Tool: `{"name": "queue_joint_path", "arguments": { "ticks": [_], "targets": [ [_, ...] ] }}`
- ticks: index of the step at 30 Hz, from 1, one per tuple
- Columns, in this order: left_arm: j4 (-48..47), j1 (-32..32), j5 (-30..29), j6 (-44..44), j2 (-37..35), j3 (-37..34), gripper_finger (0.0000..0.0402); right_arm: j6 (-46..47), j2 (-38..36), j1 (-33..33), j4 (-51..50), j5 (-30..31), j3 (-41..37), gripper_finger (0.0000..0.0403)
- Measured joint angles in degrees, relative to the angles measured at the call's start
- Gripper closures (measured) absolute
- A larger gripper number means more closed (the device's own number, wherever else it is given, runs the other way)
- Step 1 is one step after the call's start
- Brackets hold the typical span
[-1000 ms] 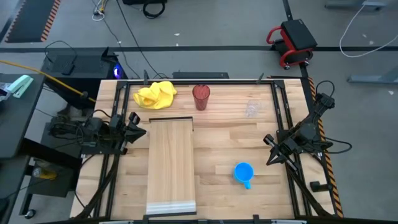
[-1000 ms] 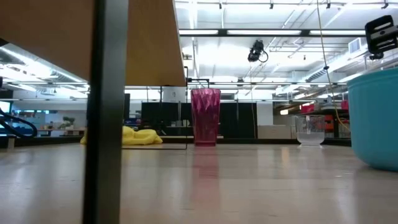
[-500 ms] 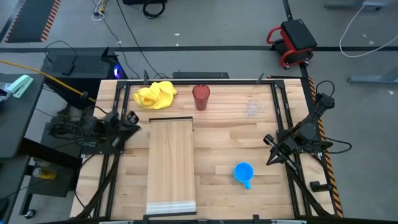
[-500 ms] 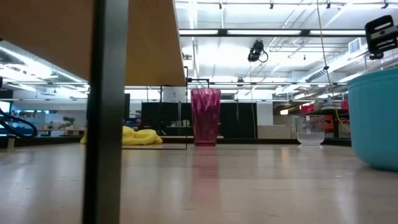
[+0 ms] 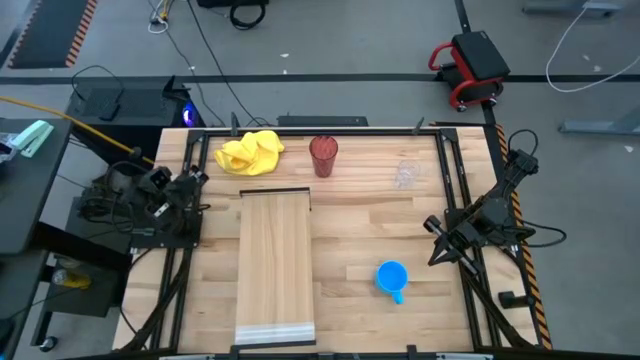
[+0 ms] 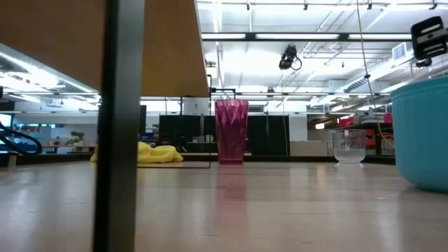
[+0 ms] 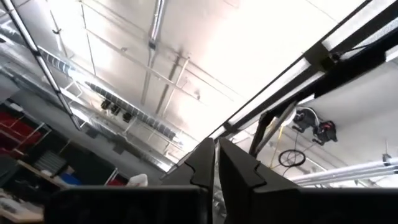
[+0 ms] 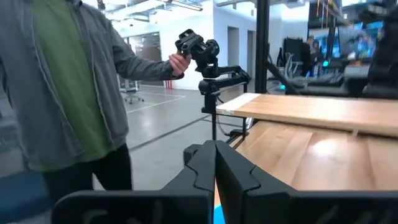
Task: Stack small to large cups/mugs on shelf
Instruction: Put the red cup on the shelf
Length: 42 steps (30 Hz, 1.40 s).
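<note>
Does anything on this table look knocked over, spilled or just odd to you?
Nothing is spilled or tipped. The red tumbler, the clear glass cup and the blue mug all stand upright on the table, none on the shelf. The one untidy thing is the yellow cloth, crumpled near the tumbler.

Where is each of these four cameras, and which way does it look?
High: above the table, straight down; both arms, left pincer, right pincer, board.
Low: at tabletop height, looking level; red tumbler, blue mug; no arm.
Left wrist: aimed at the ceiling past its shut fingers.
Right wrist: past its shut fingers, at a person.
High and low views share tumbler and mug.
</note>
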Motion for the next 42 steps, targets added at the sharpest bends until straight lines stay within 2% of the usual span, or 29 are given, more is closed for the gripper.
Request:
{"name": "queue_joint_path", "arguments": {
  "ticks": [4, 8, 13, 18, 20, 24, 27, 32, 34, 36, 39, 42],
  "targets": [
    [0.0, 0.0, -3.1, -2.3, 1.9, 2.4, 0.0369, -2.9, 0.0, 0.0, 0.0, 0.0, 0.0, 0.0386],
    [-0.4, 0.0, -3.6, -1.3, 7.4, 10.0, 0.0366, -5.5, 0.0, 0.0, 0.4, 0.0, 0.0, 0.0386],
    [-2.0, 0.0, -3.6, 8.1, 18.9, 23.5, 0.0368, -11.9, 0.0, -0.1, 8.0, 0.5, 0.0, 0.0386],
    [-5.1, 0.0, -3.6, 21.6, 31.3, 39.3, 0.0374, -19.1, 0.0, 0.0, 21.7, 0.5, 0.0, 0.0386],
    [-12.4, 0.4, -5.0, 24.1, 35.1, 46.7, 0.0374, -20.3, 0.0, -0.1, 28.1, 0.5, 0.0, 0.0386],
    [-38.6, 3.0, -12.1, 22.5, 42.1, 63.0, 0.037, -20.5, 0.0, -0.1, 39.0, 0.5, 0.0, 0.0386],
    [-58.3, 6.6, -15.3, 15.7, 47.6, 74.9, 0.037, -18.7, 0.0, -0.1, 44.8, 0.5, 0.0, 0.0386],
    [-89.2, 16.4, -15.6, 1.2, 56.7, 91.4, 0.0381, -8.9, 0.0, 0.0, 52.3, 1.5, 0.0, 0.0386],
    [-99.7, 20.8, -13.9, -1.9, 60.5, 96.4, 0.0384, -4.5, 0.0, 0.0, 53.8, 1.5, 0.0, 0.0386],
    [-106.4, 26.0, -9.6, -2.7, 64.3, 100.1, 0.0385, 0.2, 0.0, 0.0, 55.5, 1.8, 0.1, 0.0386],
    [-109.8, 34.0, 2.3, -2.0, 70.2, 103.3, 0.038, 3.2, 0.0, 0.0, 55.3, 4.0, 0.9, 0.0386],
    [-110.0, 40.7, 14.5, -1.3, 76.2, 105.1, 0.0369, 7.0, 0.0, -0.1, 55.3, 9.1, 1.2, 0.0386]
  ]
}}
